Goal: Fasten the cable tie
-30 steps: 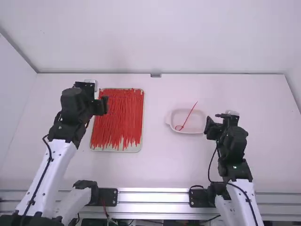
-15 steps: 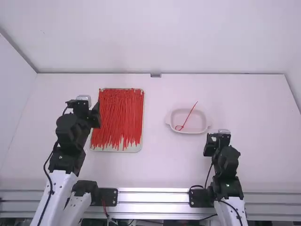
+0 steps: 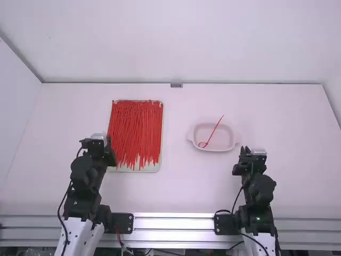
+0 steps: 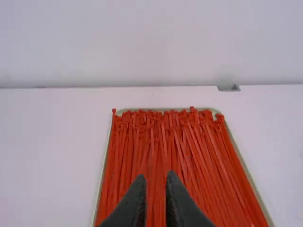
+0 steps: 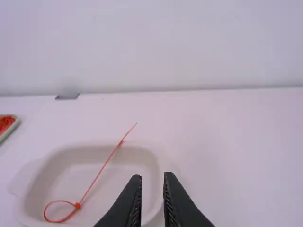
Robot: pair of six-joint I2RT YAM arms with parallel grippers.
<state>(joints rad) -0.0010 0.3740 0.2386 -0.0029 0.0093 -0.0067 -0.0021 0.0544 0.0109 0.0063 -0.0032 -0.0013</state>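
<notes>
Plainly red cable tie (image 5: pixel 103 168) w/ loop (thin)

Bright, soft, even light from overhead on a pale scene.
In the high view the white table (image 3: pixel 176 186) is lit evenly and dims a little toward the side wall (image 3: pixel 13 106) on the left. Shadows are faint and soft-edged: a thin one hugs the near edge of the tray (image 3: pixel 133 170), another the rim of the dish (image 3: pixel 213 150). The left gripper (image 4: pixel 154 178) and right gripper (image 5: pixel 150 177) show as dark matte shapes against the pale ground, with a weak sheen along their edges.
</notes>
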